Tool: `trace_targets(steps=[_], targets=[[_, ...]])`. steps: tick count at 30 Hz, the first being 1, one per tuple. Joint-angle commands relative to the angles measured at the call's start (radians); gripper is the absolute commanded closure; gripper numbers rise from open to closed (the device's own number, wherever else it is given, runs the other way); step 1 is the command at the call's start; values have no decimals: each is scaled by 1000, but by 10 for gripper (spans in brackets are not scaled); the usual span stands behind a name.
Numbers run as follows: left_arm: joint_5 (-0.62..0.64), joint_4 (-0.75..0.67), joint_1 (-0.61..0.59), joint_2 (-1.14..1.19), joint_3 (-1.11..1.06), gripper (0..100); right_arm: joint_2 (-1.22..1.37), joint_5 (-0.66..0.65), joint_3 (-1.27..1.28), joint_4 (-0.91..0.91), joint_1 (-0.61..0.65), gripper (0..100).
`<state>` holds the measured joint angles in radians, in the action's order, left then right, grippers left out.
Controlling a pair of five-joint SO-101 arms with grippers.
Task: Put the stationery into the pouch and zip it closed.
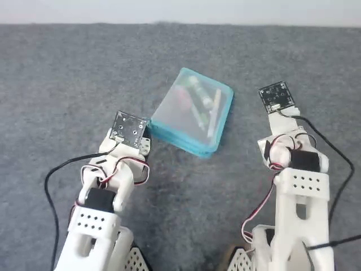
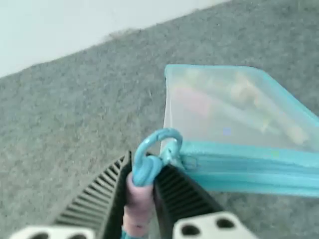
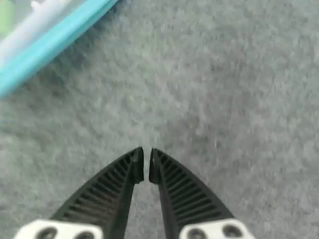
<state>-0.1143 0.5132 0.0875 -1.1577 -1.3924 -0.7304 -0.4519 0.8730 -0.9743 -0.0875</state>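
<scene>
Near the centre of the high view, a translucent teal pouch (image 1: 194,113) lay flat on the grey carpeted table (image 1: 67,73), turned at an angle, with the stationery (image 1: 198,100) showing through its clear face as pale, green and reddish shapes that looked to be fully inside. At the pouch's lower left corner sat the left gripper (image 2: 142,172), its ribbed black fingers (image 2: 177,191) clamped together on the zip pull (image 2: 149,162), a teal ring with a pinkish tab pinched between them. At the right of the frame, the right gripper (image 3: 146,162) hung over bare carpet with its fingers closed on nothing, near the pouch's right edge but apart from it. The step in hand appeared to be the zipping. Whether the zip teeth along the near edge were already meshed could not be told. To finish the step well, the pull would need drawing straight along the line of the zip, low and steady, without lifting the corner. Because the light pouch would likely slide on the carpet, pressing the free right gripper down on its far end would probably keep it still.
</scene>
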Motion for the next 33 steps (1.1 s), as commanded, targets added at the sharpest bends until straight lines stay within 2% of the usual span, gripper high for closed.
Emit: trace_targets(steps=[1, 4, 8, 11, 15, 18, 22, 33], targets=[[-2, -32, 5, -6, 27, 985, -10, -9, -14, -10, 30, 992], [-2, -32, 35, -3, 25, 984, -35, -8, -21, -90, 153, 988], [-2, -37, 206, -3, 7, 984, -147, 20, -14, -162, 377, 973], [-2, -31, 293, -5, 7, 984, -268, 26, 9, -177, 518, 882], [0, -11, 279, -9, 13, 986, -380, -44, 118, -111, 653, 791], [0, 52, 269, -11, 58, 987, -384, -75, 198, -25, 662, 797], [0, 138, 275, -11, 108, 987, -335, -80, 229, 97, 601, 797], [-2, 137, 270, -11, 99, 987, -27, -75, 170, 423, 498, 809]])
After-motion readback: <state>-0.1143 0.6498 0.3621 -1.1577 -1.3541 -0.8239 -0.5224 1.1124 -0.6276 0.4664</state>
